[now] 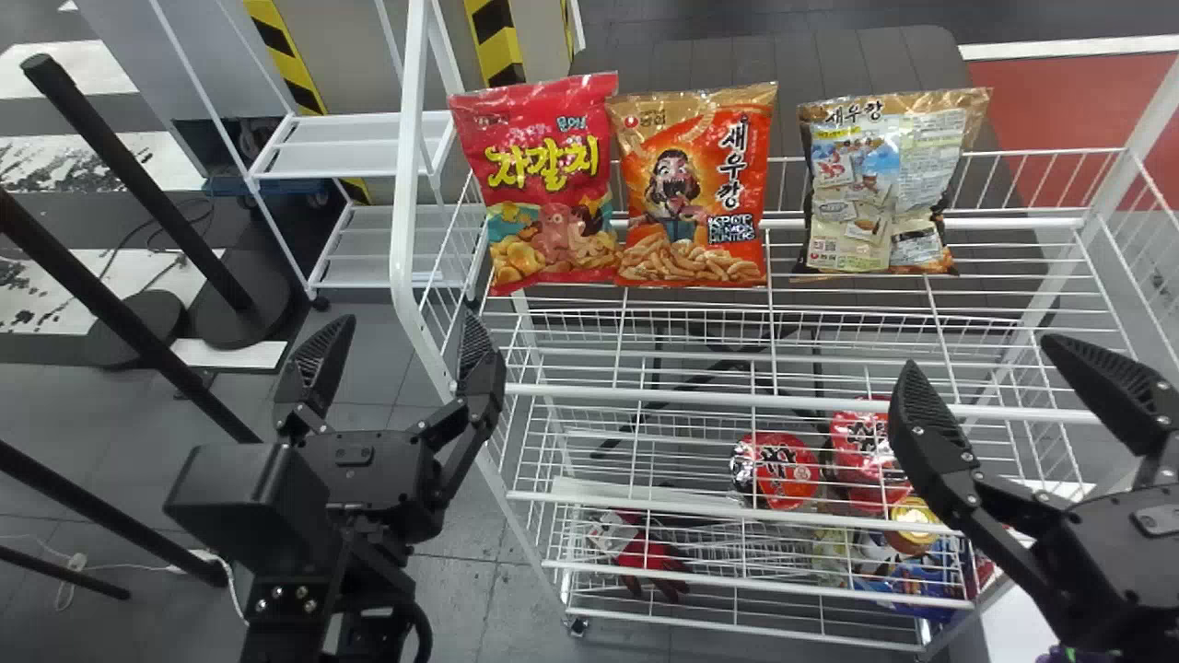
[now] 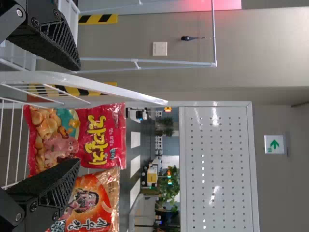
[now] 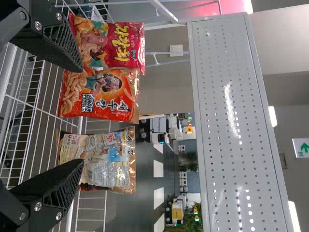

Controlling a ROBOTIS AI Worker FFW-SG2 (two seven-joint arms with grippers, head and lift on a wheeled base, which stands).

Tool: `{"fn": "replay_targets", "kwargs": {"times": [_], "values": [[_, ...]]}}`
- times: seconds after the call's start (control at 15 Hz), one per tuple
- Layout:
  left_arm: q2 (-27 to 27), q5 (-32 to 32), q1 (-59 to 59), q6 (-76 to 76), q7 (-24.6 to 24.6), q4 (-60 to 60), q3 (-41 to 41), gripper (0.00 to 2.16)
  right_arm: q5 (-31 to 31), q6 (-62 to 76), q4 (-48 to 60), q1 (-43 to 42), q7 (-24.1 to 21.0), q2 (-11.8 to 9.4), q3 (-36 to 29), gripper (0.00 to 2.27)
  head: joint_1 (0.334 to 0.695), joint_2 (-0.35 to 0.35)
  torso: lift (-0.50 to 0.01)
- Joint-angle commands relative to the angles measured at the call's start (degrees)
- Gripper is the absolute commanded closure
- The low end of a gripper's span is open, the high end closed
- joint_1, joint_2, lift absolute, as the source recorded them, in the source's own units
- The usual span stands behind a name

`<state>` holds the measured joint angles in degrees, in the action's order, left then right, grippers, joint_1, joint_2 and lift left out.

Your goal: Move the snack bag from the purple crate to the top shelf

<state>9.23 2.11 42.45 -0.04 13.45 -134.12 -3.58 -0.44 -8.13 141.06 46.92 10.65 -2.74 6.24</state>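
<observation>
Three snack bags stand in a row on the white wire top shelf [image 1: 857, 295]: a red bag [image 1: 543, 184] at the left, an orange bag [image 1: 691, 189] beside it, and a brown-gold bag [image 1: 880, 184] with its printed back forward, apart at the right. My left gripper [image 1: 401, 354] is open in front of the rack's left post; in the left wrist view the left gripper [image 2: 77, 116] has nothing between its fingers. My right gripper [image 1: 986, 396] is held open over the rack's right front; in the right wrist view the right gripper [image 3: 82, 116] is empty, the bags beyond it.
Lower shelves hold red-lidded cups [image 1: 783, 470], blue packs [image 1: 921, 580] and a red-black glove-like item [image 1: 645, 557]. Black posts [image 1: 138, 184] and a small white rack [image 1: 359, 147] stand left. A bit of purple [image 1: 1078, 655] shows at the bottom right edge.
</observation>
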Motion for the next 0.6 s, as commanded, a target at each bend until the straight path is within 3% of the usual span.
{"fn": "replay_targets", "kwargs": {"times": [0.0, 0.53], "values": [[0.0, 0.0, 0.0, 0.0, 0.0, -0.09, -0.02, 0.16, 0.0, -0.09, 0.0, -0.08, 0.07, -0.08, -0.09, 0.17, 0.695, 0.162, 0.003], [-0.09, -0.17, 0.09, 0.18, 0.09, 0.0, -0.02, 0.16, -0.53, -3.78, 0.53, -0.78, -0.1, 0.01, -0.44, 0.17, 0.695, 0.158, -0.014]]}}
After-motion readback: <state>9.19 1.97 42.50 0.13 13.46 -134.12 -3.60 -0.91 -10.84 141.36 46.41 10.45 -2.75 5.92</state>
